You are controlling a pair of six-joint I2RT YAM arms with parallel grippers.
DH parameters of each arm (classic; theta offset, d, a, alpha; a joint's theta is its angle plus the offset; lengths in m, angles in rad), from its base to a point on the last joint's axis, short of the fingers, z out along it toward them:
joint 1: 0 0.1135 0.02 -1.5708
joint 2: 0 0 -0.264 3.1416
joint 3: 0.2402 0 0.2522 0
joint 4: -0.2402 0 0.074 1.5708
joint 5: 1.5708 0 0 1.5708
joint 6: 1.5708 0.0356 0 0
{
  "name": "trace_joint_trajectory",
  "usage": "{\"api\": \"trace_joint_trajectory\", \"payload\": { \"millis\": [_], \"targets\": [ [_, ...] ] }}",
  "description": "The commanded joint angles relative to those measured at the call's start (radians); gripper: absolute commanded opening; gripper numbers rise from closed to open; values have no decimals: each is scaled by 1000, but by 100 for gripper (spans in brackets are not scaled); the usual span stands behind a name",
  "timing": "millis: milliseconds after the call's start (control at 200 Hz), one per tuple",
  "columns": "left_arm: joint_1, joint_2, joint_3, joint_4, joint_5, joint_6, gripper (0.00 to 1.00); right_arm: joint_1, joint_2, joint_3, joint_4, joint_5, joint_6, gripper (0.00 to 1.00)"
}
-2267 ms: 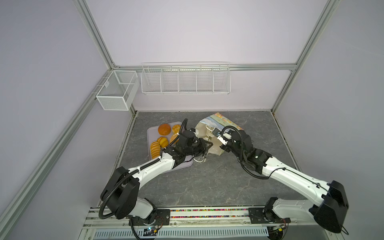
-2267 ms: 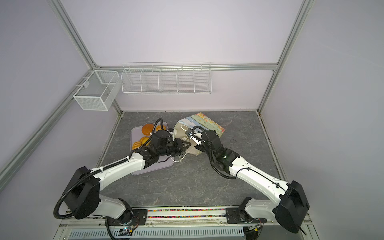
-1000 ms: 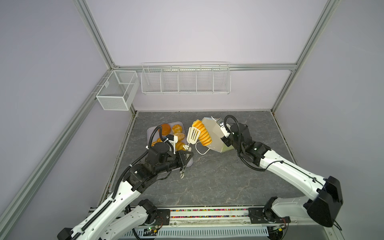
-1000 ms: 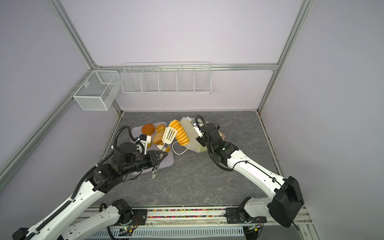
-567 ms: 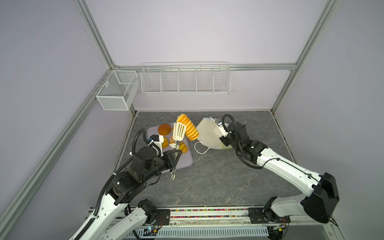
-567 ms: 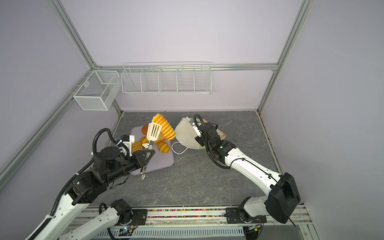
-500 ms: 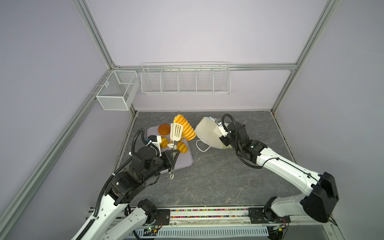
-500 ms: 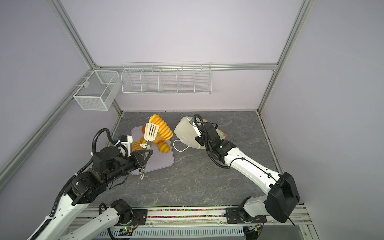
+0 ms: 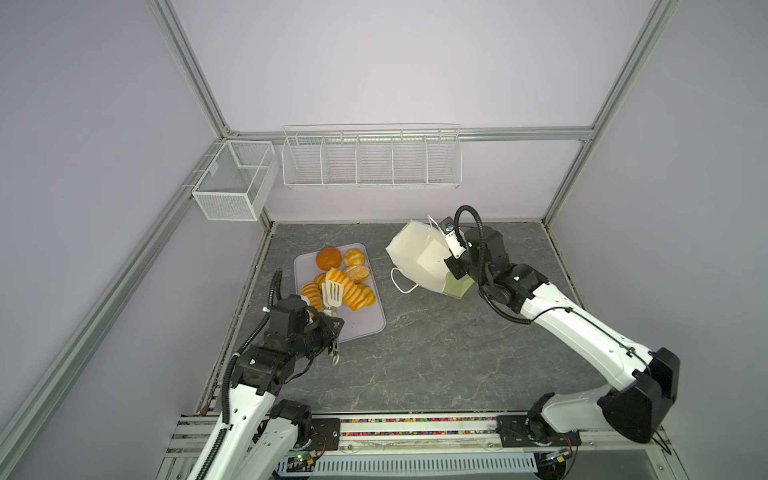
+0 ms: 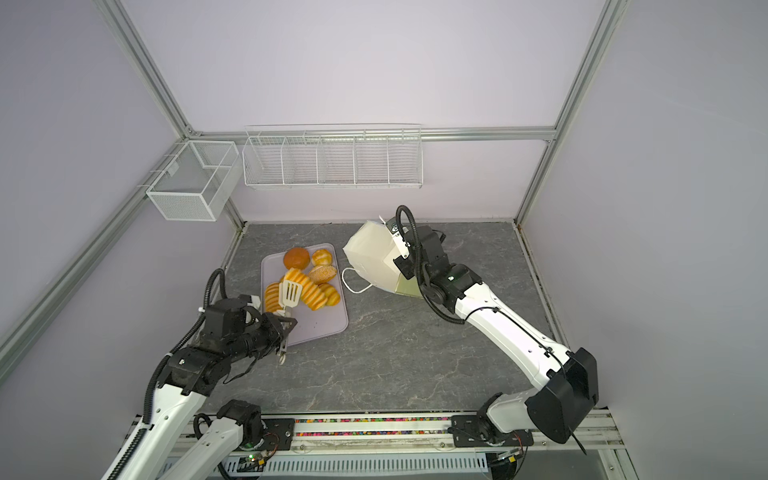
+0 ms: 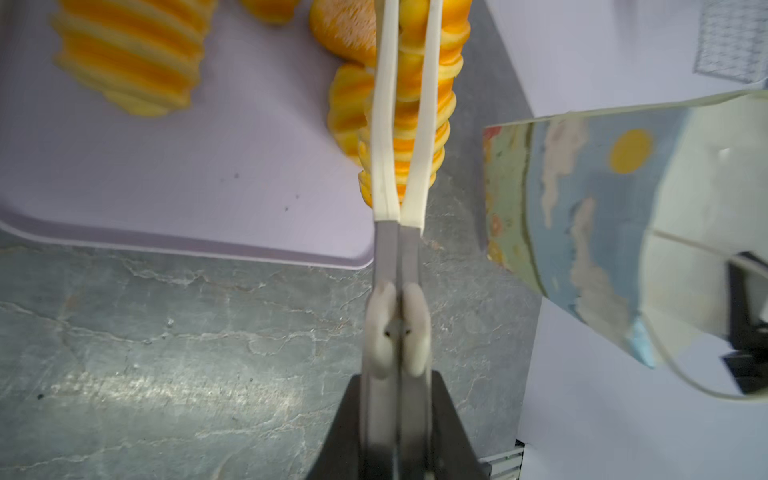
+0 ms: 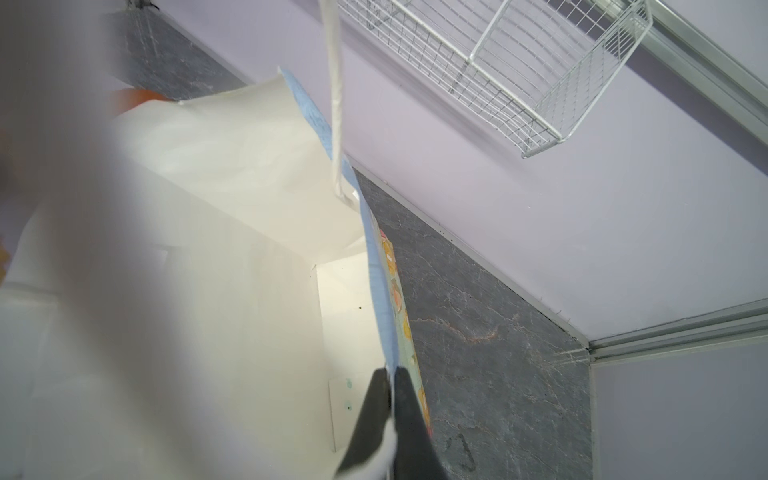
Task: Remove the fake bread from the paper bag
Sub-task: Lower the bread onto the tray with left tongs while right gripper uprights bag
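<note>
Setting, both top views: grey marbled tabletop (image 9: 415, 353) inside lilac walls (image 9: 374, 62); wire basket (image 9: 370, 162) on the back wall.
Fake bread (image 9: 345, 278): all lying on or held over a lilac tray (image 9: 361, 324) at the left of the tabletop, outside the bag.
Long ridged loaf (image 9: 353, 291): under the tongs' slotted head, over the other bread, long axis running diagonally from far-left to near-right.
Paper bag (image 9: 419, 257): right of the tray and apart from it, tipped over, mouth turned left towards the tray, white inside showing, base towards the right arm; a cord handle (image 9: 401, 284) hangs from the mouth.
Left gripper (image 9: 330, 328): at the tray's near edge, holding white tongs (image 9: 332, 293) whose slotted head lies over the long ridged loaf.
Right gripper (image 9: 453, 266): at the bag's rim.

Left wrist view, left gripper (image 11: 399, 395): jaws squeezed together on the grey tongs (image 11: 399, 249) handles.
Left wrist view, long ridged loaf (image 11: 451, 83): behind the two white tong arms, lengthwise along them; whether they pinch it cannot be told.
Left wrist view, paper bag (image 11: 582, 208): printed sky side showing, right of the tray (image 11: 166, 187).

Right wrist view, right gripper (image 12: 392, 395): jaws pinched tight on the bag's printed wall at the rim.
Right wrist view, paper bag (image 12: 228, 249): white inside open to the camera, no bread seen in the part that shows; cord handle (image 12: 336, 104) crosses the picture.
</note>
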Motion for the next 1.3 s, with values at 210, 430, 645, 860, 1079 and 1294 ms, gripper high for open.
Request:
{"api": "trace_joint_trajectory", "payload": {
  "millis": [210,430,645,860,1079,1294],
  "targets": [
    [70,-23,-117,122,134,-66,0,-136,76,122,-100,-256,182,8],
    [126,-81,-182,124,137,-116,0,-222,166,169,-126,-387,241,11],
    [130,-115,-243,155,140,-176,0,-262,193,181,-127,-371,242,18],
    [131,-112,-257,173,138,-186,0,-277,189,202,-149,-326,236,33],
    [131,-104,-260,204,131,-208,0,-282,160,222,-160,-292,223,51],
    [132,-87,-269,245,122,-227,0,-300,157,235,-175,-270,235,60]
  ]
}}
